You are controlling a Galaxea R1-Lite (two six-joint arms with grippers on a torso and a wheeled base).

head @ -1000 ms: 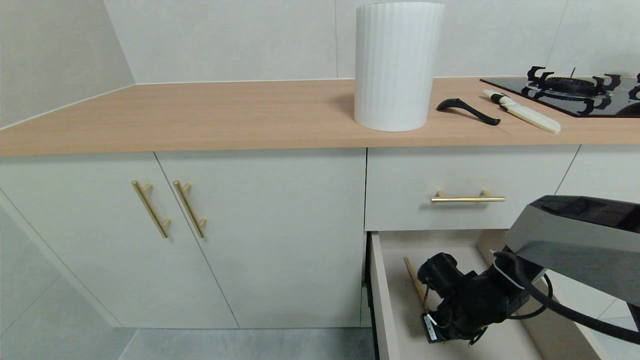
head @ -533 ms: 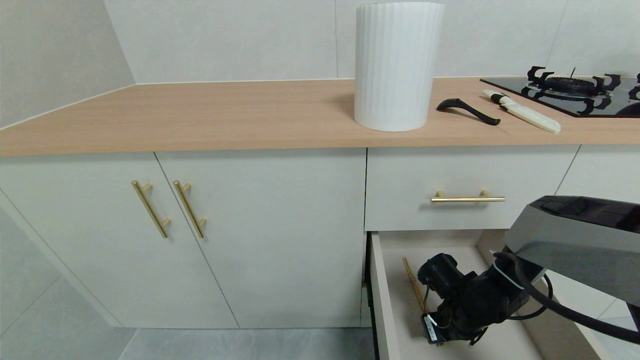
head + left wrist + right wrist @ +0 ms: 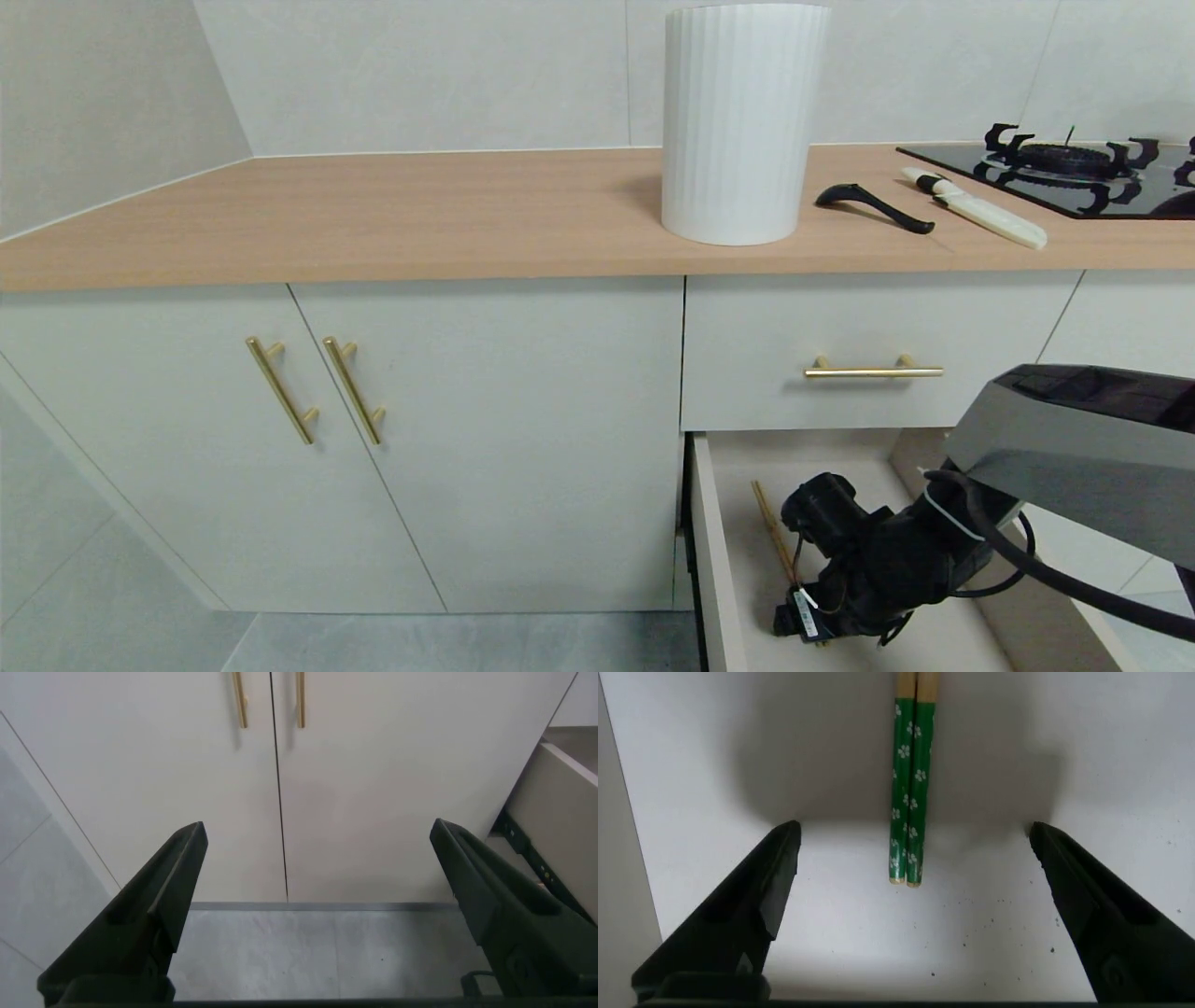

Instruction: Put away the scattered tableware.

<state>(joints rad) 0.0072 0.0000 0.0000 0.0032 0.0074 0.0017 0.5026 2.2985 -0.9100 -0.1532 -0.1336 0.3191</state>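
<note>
Our right gripper (image 3: 911, 831) hangs wide open inside the drawer (image 3: 721, 560), gripping nothing. The green chopsticks (image 3: 909, 775) lie flat on the drawer floor, in line with the gap between its fingers (image 3: 738, 924) and touched by neither, and our left gripper (image 3: 316, 840) is likewise spread and empty (it faces the cabinet doors (image 3: 374, 765)). The risk we see is in lifting out: a finger dragging low could knock the pair askew, or the wrist could clip the drawer wall beside it.

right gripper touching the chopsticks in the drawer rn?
Apart. Right wrist view: the chopsticks lie on the drawer floor between the open fingers of the right gripper, with bare floor showing on both sides.
</note>
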